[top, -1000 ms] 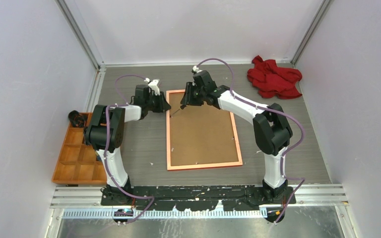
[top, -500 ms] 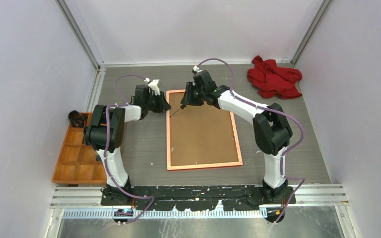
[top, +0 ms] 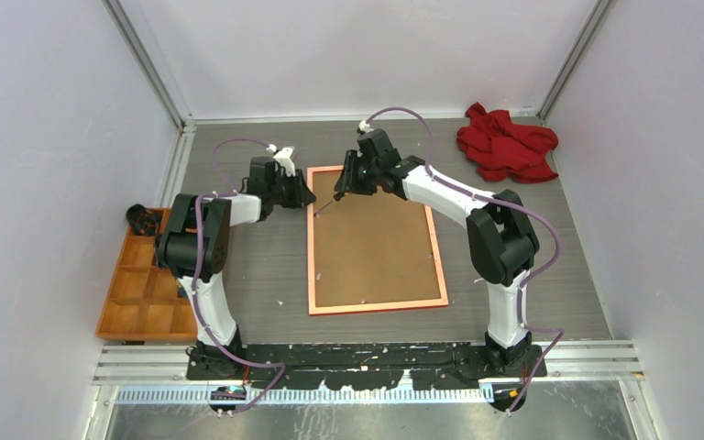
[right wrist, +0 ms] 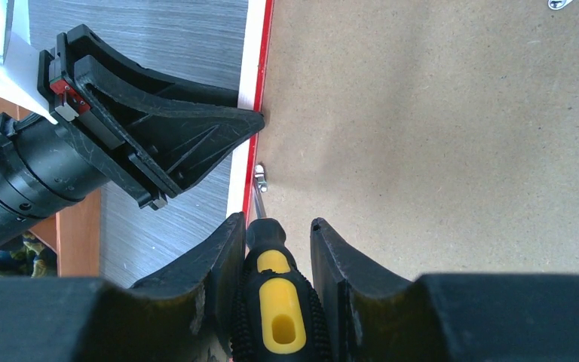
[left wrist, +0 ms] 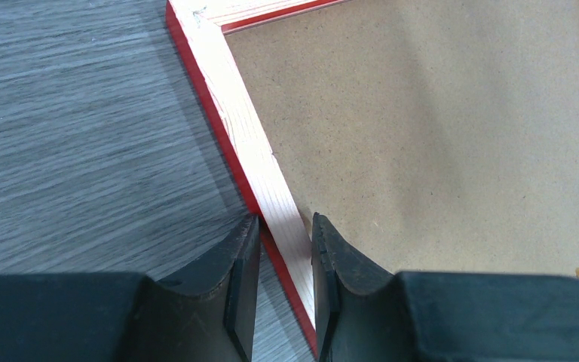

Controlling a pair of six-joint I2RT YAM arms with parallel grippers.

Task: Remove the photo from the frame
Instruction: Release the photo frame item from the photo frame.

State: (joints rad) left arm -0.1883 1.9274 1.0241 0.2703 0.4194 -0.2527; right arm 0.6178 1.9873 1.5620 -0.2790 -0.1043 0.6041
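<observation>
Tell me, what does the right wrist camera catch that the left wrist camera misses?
Only the right wrist view shows the right claw gripping the screwdriver, its tip at a metal clip. Only the left wrist view shows a corner of the frame. Both show the left claw closed on the frame's rail and the backing board.

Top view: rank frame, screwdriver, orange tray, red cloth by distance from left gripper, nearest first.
1. frame: its rail sits between the fingers of the left gripper.
2. screwdriver: just right of it.
3. orange tray: left table edge, nearer the bases.
4. red cloth: far right corner.
</observation>
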